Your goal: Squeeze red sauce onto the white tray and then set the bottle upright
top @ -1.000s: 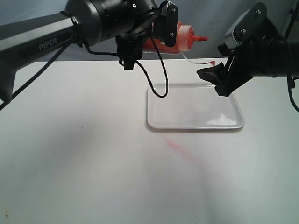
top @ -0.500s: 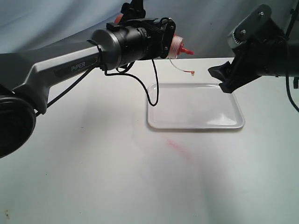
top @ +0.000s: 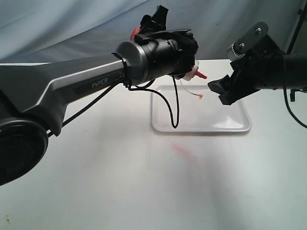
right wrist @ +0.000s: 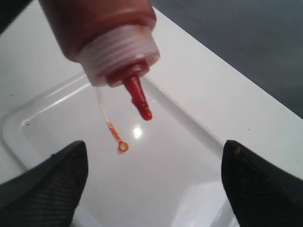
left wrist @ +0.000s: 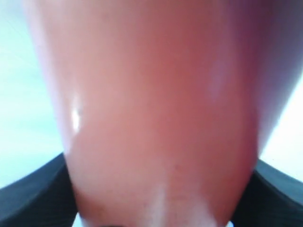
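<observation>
My left gripper (left wrist: 156, 198) is shut on the bottle (left wrist: 156, 94), whose red-orange body fills the left wrist view. It holds the bottle tilted above the white tray (top: 230, 125), with the red nozzle (top: 202, 75) pointing down and to the right. The tethered cap (top: 200, 97) dangles below the nozzle. The right wrist view shows the whitish screw top (right wrist: 120, 59), the nozzle (right wrist: 139, 101) and the cap (right wrist: 122, 147) over the tray floor (right wrist: 189, 161). No red sauce shows on the tray. My right gripper (top: 219, 89) hangs open just right of the nozzle, holding nothing.
A faint dull pink smear (top: 184, 151) marks the white table in front of the tray. The left arm's black cable (top: 173, 108) loops down over the tray's left part. A blue-grey backdrop (top: 72, 24) closes the far side.
The left gripper has turned almost on the spot, bringing the bottle's nozzle over the tray and tipping it downward. The right gripper has shifted slightly left and down toward the nozzle.
</observation>
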Available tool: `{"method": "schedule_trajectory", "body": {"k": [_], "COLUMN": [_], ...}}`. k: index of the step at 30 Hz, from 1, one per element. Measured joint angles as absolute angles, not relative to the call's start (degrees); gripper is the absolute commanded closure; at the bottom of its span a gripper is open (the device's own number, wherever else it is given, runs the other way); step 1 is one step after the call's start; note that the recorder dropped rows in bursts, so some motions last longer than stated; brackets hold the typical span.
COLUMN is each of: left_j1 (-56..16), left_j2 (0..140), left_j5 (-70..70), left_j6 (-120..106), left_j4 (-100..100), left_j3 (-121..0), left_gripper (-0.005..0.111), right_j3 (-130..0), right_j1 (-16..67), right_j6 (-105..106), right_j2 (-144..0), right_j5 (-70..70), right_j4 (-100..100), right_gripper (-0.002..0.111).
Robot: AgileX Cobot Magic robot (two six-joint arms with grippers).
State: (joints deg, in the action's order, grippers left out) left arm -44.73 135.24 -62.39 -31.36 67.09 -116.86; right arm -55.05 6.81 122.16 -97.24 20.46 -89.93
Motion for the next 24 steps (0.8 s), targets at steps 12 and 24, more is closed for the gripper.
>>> {"method": "schedule_trajectory", "body": {"k": [12,24], "left_j1": [-45.66,-45.78], "left_j2": [134.98,128.97], "left_j5": [-65.25,-68.76], "left_j6": [-36.05,-48.19], "left_j4": [58.21,43.79], "left_j3": [-116.86,-116.86], "left_gripper": [0.107,0.107], "right_j3": [-57.73,-57.73], "right_j1": [6.81,6.81], "right_j6": [122.16,122.16], "right_j2": [-104.5,-105.77], "right_j5": [29.29,34.24], "right_j4": [-89.11,-87.57], "right_gripper": [0.037,0.036]}}
